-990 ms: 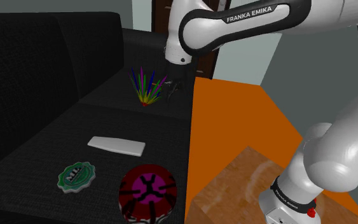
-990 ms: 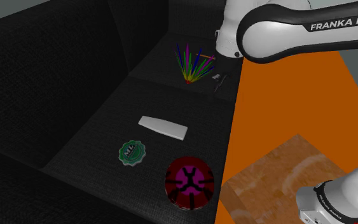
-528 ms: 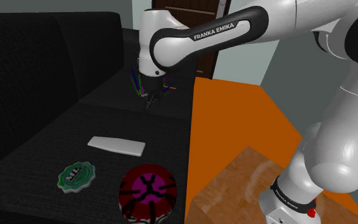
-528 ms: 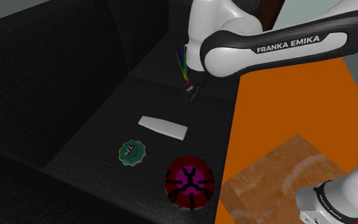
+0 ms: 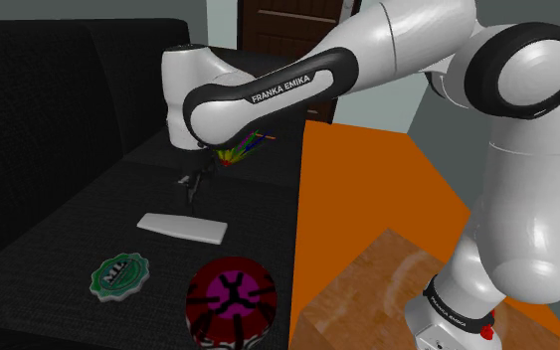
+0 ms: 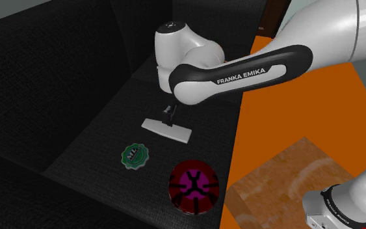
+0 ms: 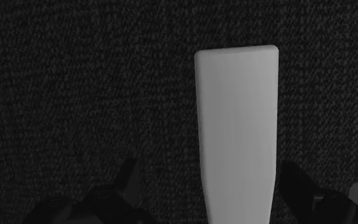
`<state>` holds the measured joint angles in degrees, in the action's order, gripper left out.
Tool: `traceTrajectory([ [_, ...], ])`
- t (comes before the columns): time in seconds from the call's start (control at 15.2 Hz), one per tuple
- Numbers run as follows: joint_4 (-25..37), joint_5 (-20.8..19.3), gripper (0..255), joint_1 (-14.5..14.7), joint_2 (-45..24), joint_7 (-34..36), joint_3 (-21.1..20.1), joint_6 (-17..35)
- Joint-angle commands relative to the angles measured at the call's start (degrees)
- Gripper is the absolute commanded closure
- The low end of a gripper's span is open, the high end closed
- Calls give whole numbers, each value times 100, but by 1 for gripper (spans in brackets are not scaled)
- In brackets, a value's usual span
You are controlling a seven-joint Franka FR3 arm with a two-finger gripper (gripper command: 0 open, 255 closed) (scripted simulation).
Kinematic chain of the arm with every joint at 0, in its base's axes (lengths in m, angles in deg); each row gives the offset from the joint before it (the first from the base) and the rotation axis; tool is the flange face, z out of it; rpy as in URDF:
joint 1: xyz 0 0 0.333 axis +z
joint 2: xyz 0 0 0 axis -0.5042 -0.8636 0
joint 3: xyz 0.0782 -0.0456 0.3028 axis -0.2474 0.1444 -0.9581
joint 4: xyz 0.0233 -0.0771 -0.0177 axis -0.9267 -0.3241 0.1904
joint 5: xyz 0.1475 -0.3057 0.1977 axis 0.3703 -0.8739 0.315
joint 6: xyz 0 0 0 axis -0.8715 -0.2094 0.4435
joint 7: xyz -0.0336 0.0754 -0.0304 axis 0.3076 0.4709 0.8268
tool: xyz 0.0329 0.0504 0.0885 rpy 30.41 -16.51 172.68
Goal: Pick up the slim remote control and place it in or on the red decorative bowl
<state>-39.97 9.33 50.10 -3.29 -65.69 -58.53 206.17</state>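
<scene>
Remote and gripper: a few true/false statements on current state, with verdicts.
1. The remote lies flat on the black sofa seat. True.
2. The gripper is shut on the remote. False: it is open, with one finger on either side of the remote.
3. The red bowl holds the remote. False: the remote lies on the seat, apart from the bowl.
4. A green round item lies to the shoulder view's left of the bowl. True.
</scene>
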Motion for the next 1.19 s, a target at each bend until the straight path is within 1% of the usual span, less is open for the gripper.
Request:
traceTrajectory([
  [0.0, 393, -164, 0, 165, -381, -5, -39, -52],
  [0.13, 785, -321, 0, 341, -771, -20, -62, -94],
  [0.2, 793, -323, 0, 347, -778, -21, -61, -95],
  [0.66, 567, -417, 0, 366, -1023, 38, -7, 367],
  [1.12, 567, -417, 0, 366, -1023, 38, -7, 367],
])
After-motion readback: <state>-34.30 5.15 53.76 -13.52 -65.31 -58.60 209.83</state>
